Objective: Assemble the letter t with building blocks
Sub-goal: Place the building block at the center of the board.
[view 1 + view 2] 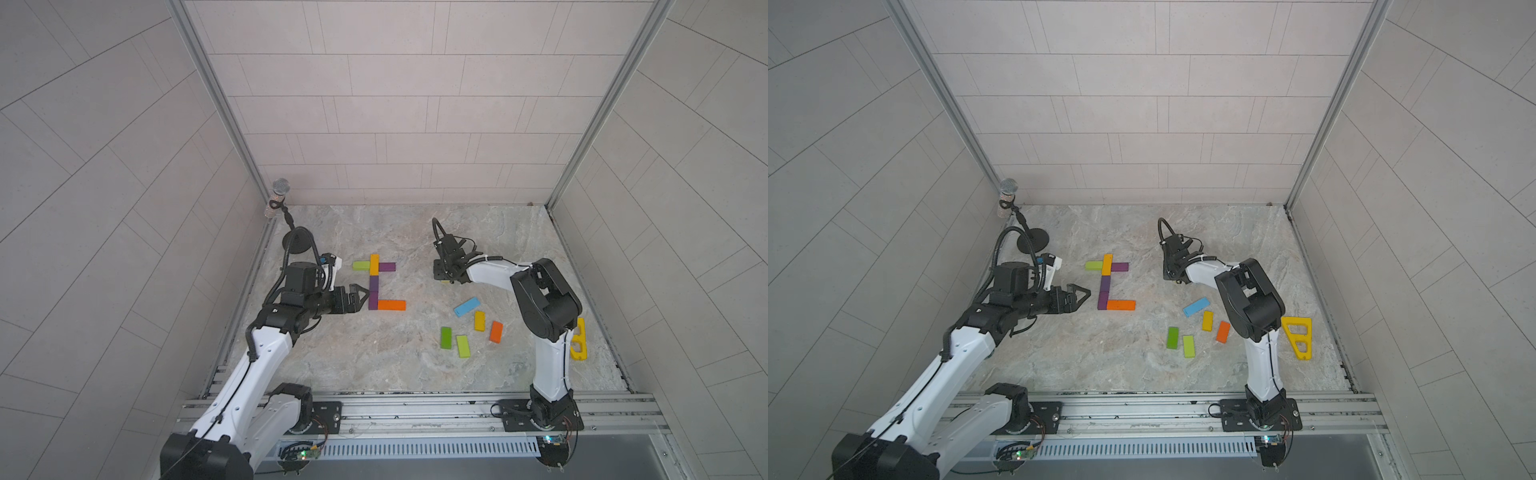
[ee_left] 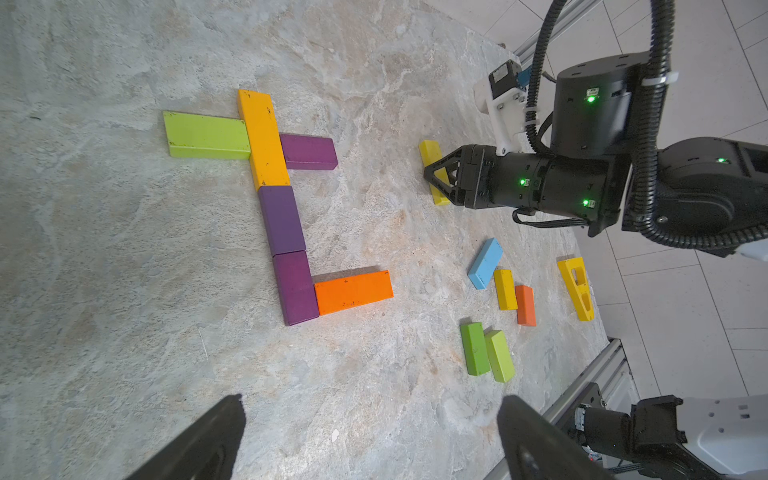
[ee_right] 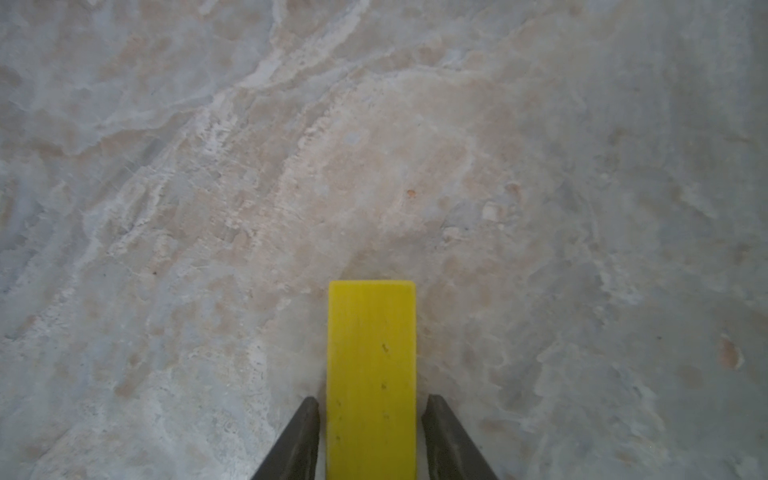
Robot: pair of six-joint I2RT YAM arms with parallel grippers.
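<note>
At 3 o'clock of the block letter (image 1: pixel 374 286), the right pincer (image 3: pixel 370 398) is standing slightly apart around the yellow block (image 3: pixel 371 345) on the desk (image 1: pixel 415 365), probably parking a spare; the left pincer (image 1: pixel 360 297) is waiting wide apart.

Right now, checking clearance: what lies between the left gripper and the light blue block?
In both top views: the letter's bottom purple block and orange block, then bare table.

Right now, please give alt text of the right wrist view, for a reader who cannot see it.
A yellow block lies flat on the table between the two dark fingers of the right gripper, with a thin gap on each side. The stone-patterned table fills the rest.
</note>
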